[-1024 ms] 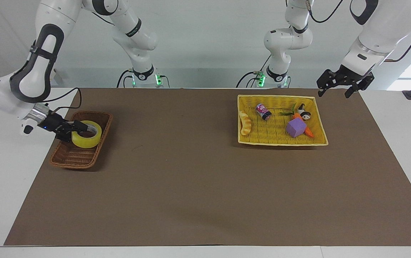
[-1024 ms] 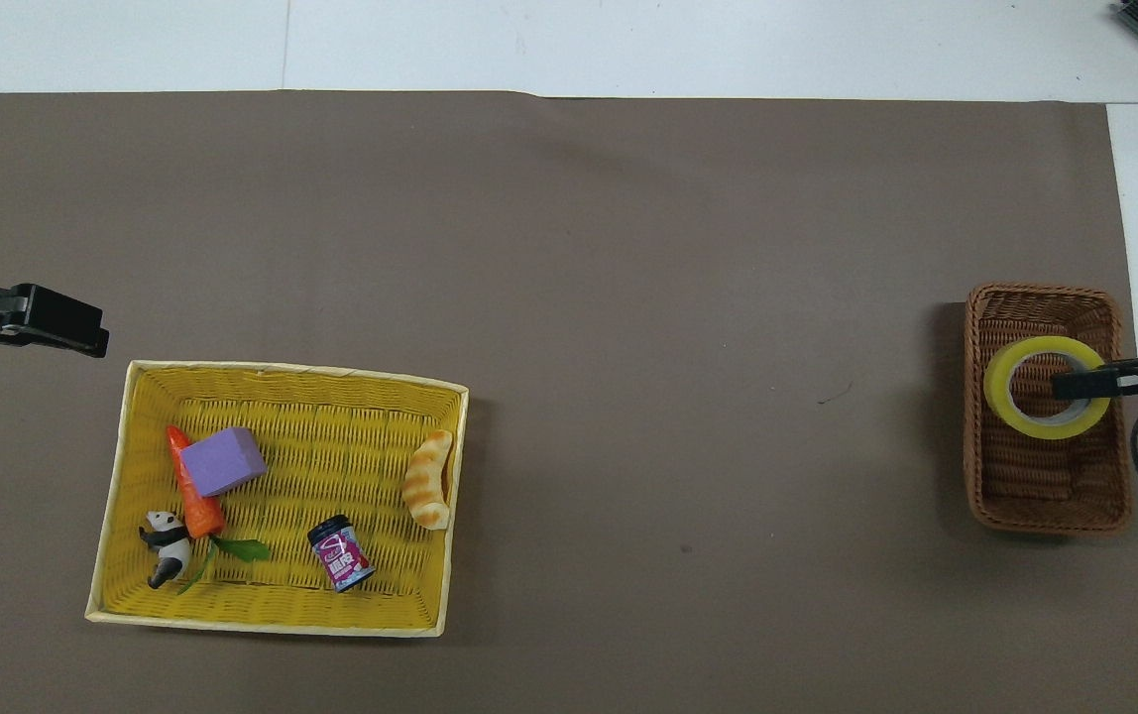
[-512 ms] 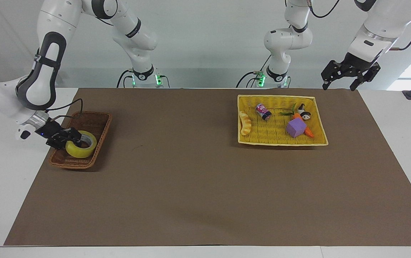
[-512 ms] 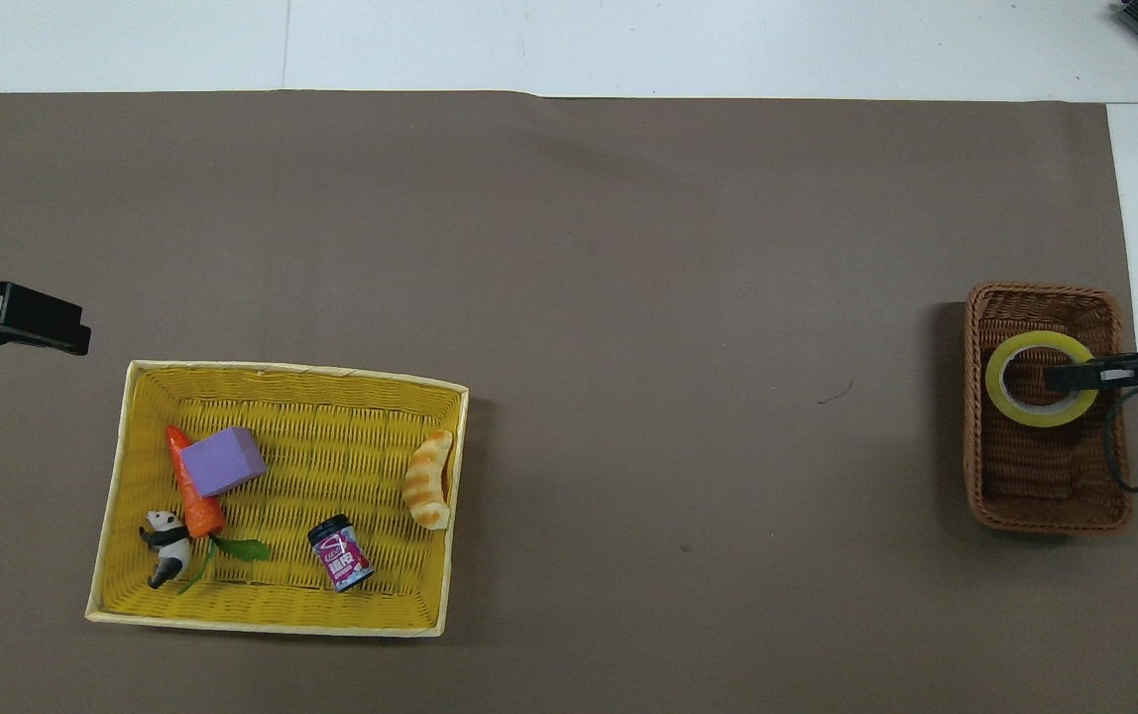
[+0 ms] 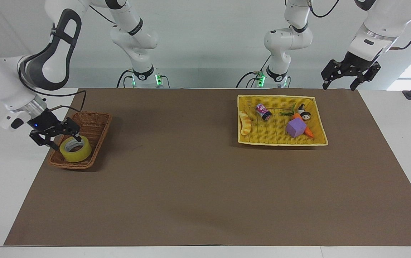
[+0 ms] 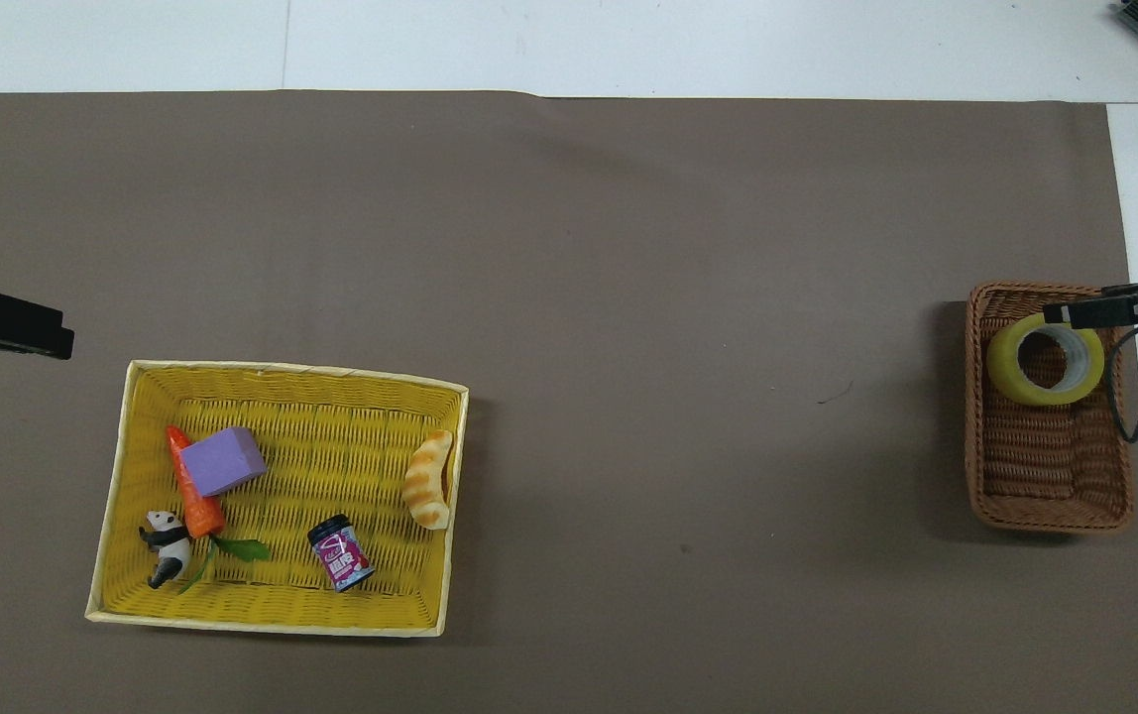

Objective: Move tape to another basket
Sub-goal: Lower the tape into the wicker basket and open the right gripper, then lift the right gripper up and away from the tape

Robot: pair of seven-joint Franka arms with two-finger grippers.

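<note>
The tape [image 5: 75,149] is seen lying in the brown wicker basket [image 5: 96,122], at the end of that basket farther from the robots and tilted against the wall there, at the right arm's end of the table [image 5: 198,186]. The right tool [image 5: 56,139] is held just above the tape with its fingers spread; one fingertip stands over the roll's core, and nothing is gripped. The left tool [image 5: 338,84] is held up with its fingers spread over the table edge, beside the yellow basket [image 5: 280,142], and that arm waits. In the yellow basket a purple cube [image 5: 296,127], a carrot [image 5: 308,132], a panda figure [image 5: 303,111], a small can [image 5: 264,111] and a bread piece [image 5: 245,122] are kept.
</note>
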